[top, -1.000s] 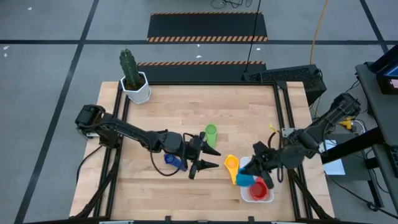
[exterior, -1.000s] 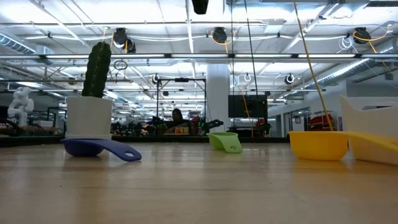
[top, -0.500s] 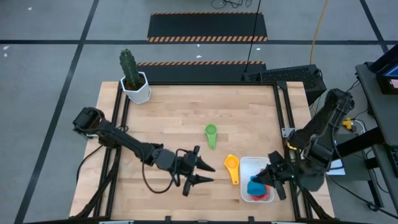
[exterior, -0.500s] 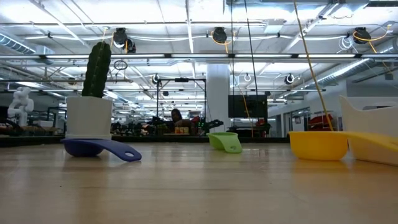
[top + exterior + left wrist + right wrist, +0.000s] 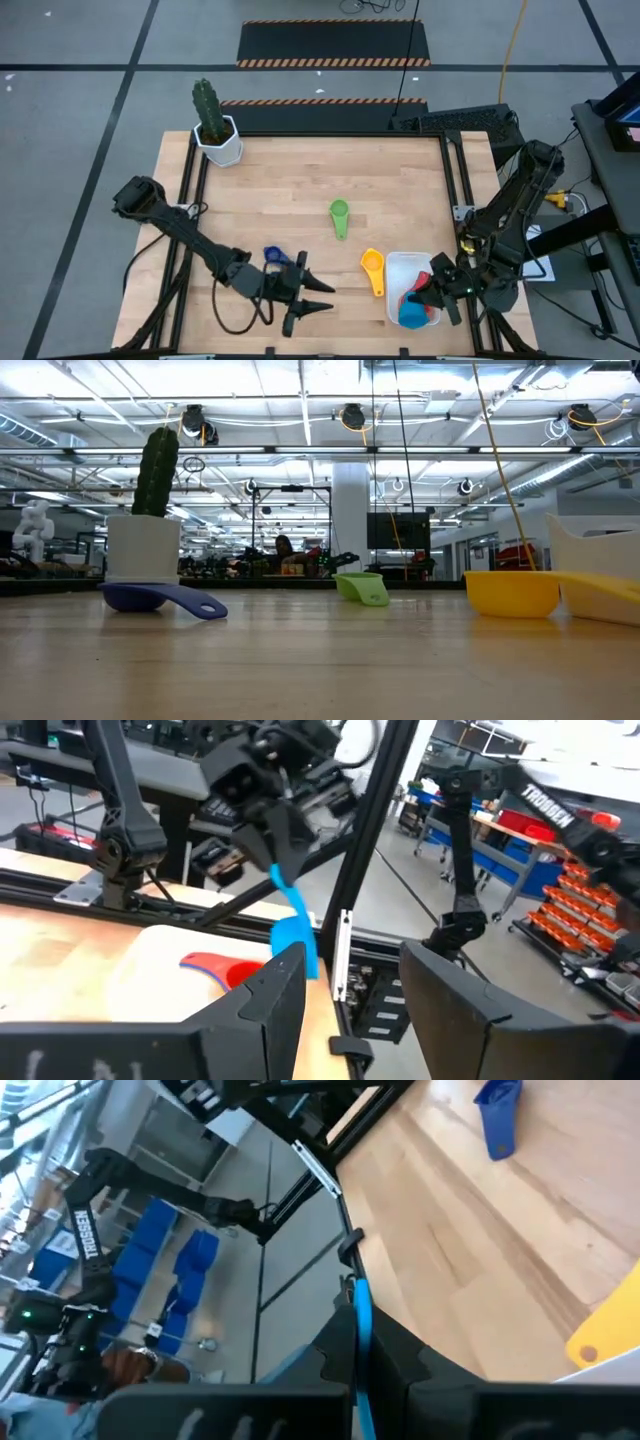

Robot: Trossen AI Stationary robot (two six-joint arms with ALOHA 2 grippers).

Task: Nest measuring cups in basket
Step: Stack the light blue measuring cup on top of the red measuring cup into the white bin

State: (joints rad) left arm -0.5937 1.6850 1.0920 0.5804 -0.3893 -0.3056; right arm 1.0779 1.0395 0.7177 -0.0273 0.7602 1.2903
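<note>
Overhead view first: right gripper [image 5: 428,297] hangs over the white basket [image 5: 396,263] at the table's near right corner, jaws clamped on the handle of a light blue measuring cup [image 5: 411,314] that hangs in the air above the basket, over a red cup [image 5: 432,313]. By my judgement the nesting step is in hand; the next move calls for letting the blue cup settle squarely into the red one before release. Just outside the basket, on the side away from this gripper's arm, lies the yellow cup [image 5: 372,264]; the green cup [image 5: 339,213] is farther off. Left gripper [image 5: 318,298] hovers partly open and empty near the front edge, with the dark blue cup [image 5: 277,257] just behind its fingers. A cactus pot [image 5: 218,140] stands well clear.

Table-level view: dark blue cup [image 5: 160,598], green cup [image 5: 362,588] and yellow cup [image 5: 512,593] rest apart on the wood; neither gripper shows.

Left wrist view: past its spread fingers [image 5: 265,996], the right arm's gripper holds the blue cup's handle [image 5: 295,925] above the basket.

Right wrist view: blue handle [image 5: 360,1330] is pinched between its own fingers; nothing blocks the descent.
</note>
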